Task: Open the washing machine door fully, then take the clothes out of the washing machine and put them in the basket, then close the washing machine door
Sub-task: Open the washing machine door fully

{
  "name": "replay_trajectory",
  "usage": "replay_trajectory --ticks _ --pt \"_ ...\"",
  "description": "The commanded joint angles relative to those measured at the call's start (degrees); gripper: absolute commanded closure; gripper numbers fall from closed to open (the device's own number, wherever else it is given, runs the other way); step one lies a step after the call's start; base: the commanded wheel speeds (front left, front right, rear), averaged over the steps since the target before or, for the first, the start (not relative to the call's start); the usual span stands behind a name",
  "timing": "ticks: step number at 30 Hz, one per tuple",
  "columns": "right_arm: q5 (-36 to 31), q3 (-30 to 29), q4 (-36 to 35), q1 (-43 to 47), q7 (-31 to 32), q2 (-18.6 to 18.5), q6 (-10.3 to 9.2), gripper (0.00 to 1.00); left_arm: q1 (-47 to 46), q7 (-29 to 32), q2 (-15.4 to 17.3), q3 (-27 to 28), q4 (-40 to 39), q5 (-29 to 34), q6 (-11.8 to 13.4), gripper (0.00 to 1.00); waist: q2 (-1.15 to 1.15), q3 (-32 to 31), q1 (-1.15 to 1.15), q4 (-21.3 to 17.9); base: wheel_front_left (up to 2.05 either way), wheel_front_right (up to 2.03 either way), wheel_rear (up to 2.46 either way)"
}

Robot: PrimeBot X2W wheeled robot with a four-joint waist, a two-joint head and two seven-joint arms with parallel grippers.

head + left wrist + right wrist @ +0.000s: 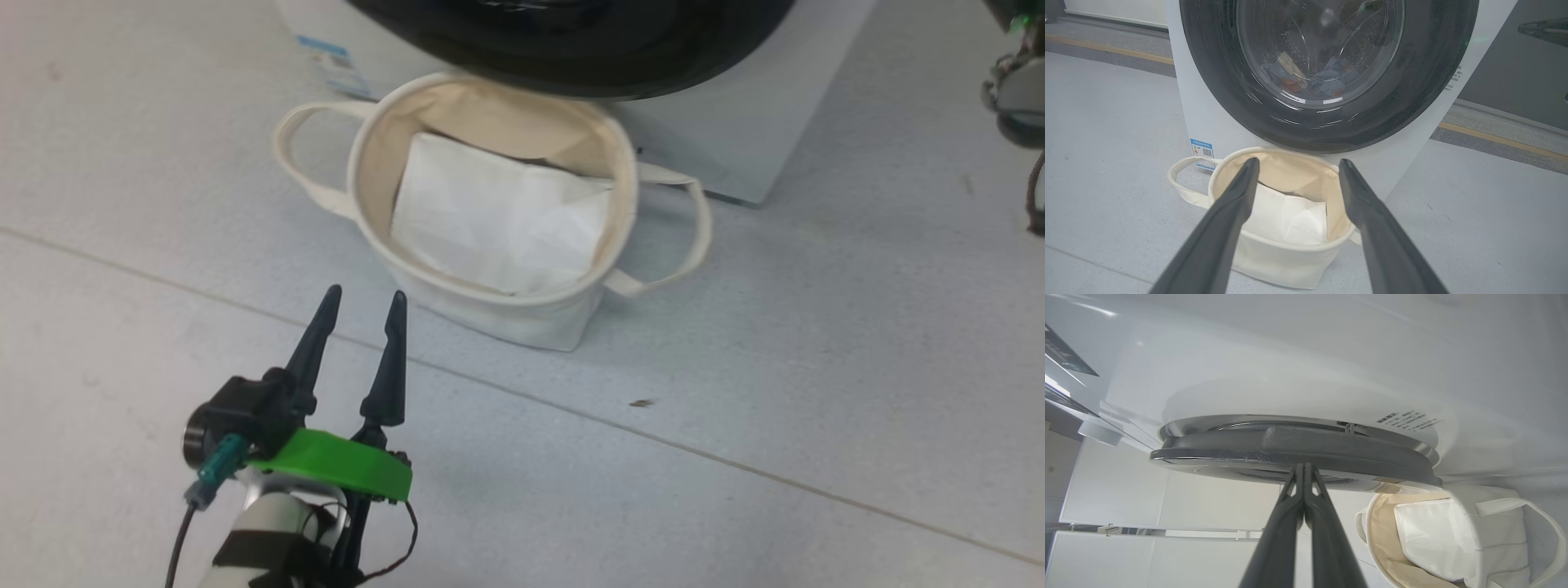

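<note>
The washing machine door (1216, 81), a glossy black ring around a glass bowl, lies against the white washing machine (1208, 126). Behind the glass, the clothes (1327, 79) lie in the drum as a blue and beige heap. The basket (531, 322), cream canvas with loop handles, stands on the floor just below the door and holds a flat white sheet (498, 216). My left gripper (364, 298) hovers open in front of the basket, its fingers (1229, 212) framing it. My right gripper (1303, 467) is shut, its tips touching the edge of the door (1331, 451), which is seen edge-on.
A blue sticker (331, 57) marks the washer's lower left corner. Grey floor with a diagonal seam (571, 412) spreads around the basket. Part of a robot arm (1016, 90) hangs at the head view's upper right. White panels (1147, 490) stand beyond the door.
</note>
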Motion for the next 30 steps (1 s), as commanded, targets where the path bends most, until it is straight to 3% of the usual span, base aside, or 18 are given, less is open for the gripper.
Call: replay_trajectory --ticks 1,16,25,30 --pt "0.0 0.61 0.4 -4.08 0.89 -0.18 0.02 1.0 -1.07 -0.68 0.09 2.75 -0.73 1.31 -0.78 0.0 0.0 0.9 0.0 1.81 0.0 0.0 0.0" --pt "-3.72 1.91 7.03 -14.42 -4.08 -0.71 0.02 1.0 -1.42 -0.69 -3.77 3.75 -0.52 4.19 -4.22 0.0 0.0 6.02 0.0 6.3 0.0 0.0 0.0" --pt "-5.01 3.25 5.28 -15.83 -8.3 -0.7 0.02 1.0 -2.16 -0.69 -4.02 2.31 -2.04 2.67 -3.79 0.0 0.0 8.32 0.0 7.57 0.0 0.0 0.0" --pt "-3.65 4.95 2.51 -14.25 -5.93 0.11 0.02 1.0 -2.25 -0.69 -4.03 1.6 -2.11 1.88 -3.1 0.0 0.0 8.15 0.0 7.83 0.0 0.0 0.0"
